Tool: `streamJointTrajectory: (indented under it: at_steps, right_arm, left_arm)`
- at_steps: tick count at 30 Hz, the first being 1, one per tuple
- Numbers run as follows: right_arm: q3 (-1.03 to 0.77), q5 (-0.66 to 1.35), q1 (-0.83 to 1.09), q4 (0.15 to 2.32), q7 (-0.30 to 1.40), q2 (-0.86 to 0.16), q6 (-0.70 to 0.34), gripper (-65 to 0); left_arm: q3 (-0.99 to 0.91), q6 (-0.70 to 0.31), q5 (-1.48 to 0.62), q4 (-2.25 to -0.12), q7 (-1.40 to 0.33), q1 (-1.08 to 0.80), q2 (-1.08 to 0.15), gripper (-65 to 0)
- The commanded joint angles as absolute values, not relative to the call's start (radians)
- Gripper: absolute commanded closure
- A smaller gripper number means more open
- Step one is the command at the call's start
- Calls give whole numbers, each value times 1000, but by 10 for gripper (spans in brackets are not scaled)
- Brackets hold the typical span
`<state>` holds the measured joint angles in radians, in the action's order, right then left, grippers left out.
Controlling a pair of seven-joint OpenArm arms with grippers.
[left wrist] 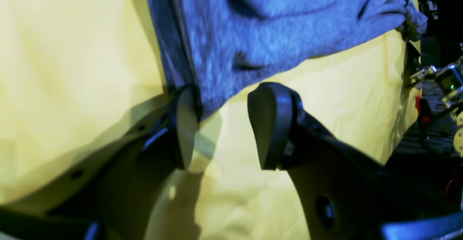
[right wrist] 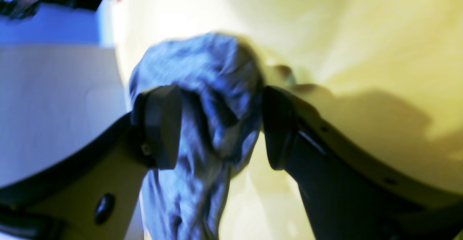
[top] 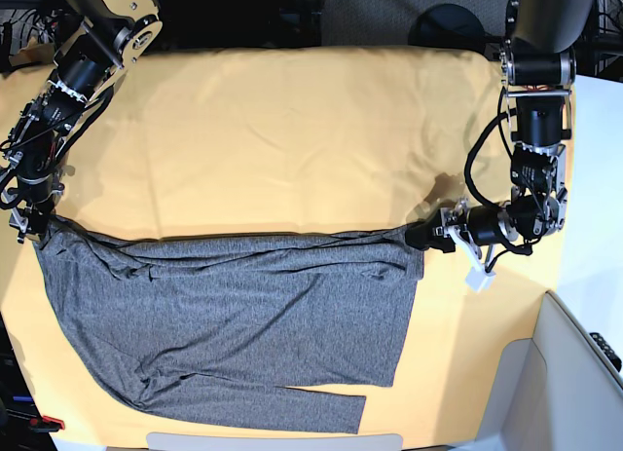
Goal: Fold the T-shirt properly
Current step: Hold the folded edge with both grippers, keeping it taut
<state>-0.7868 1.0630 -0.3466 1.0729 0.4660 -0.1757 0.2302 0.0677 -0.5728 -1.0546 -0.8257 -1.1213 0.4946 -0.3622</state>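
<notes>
The dark grey T-shirt (top: pixel 224 315) lies flat on the near half of the yellow-orange table cloth (top: pixel 292 130), one long sleeve folded along its lower edge. Its top edge runs almost straight between my two grippers. My left gripper (top: pixel 421 237) is at the shirt's top right corner. In the left wrist view the left gripper (left wrist: pixel 226 106) is open, and the shirt's corner (left wrist: pixel 271 22) rests against one finger only. My right gripper (top: pixel 29 227) is at the top left corner. There the right gripper (right wrist: pixel 219 102) stands open around a bunched fold of shirt (right wrist: pixel 213 70).
A white panel (top: pixel 560 373) stands off the table's near right corner. Dark equipment and cables line the far edge. A small white tag (top: pixel 477 278) hangs below the left arm's wrist. The table's left edge runs close beside the right gripper.
</notes>
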Motion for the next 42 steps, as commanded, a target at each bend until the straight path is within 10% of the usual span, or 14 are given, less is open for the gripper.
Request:
streamJointTrajectory:
  at_steps: [1,12,30,36,42]
  right_arm:
    - [-786,1069,-369,1070,487,-173,282,-352]
    - [-774,1067,-493,1069,490,-139,496,-352]
    - [-751,949,-567,871,430,-160,496,-348]
    - [-748,947,-550,865,438,-160,496,0]
    - [-748,947,-539,866,503,-159,496,-23]
  left_arm:
    - [65,-579,-1075,-843,-1109,521,-375,-254]
    - [65,-579,-1075,-843,-1110,519,-374,-254]
    - [65,-579,-1075,-842,-1110,518,-374,-254]
    - [62,-578,-1075,-842,-1125,506,-378,-255]
    - [64,-576,-1073,-837,-1124,510,-380,-256]
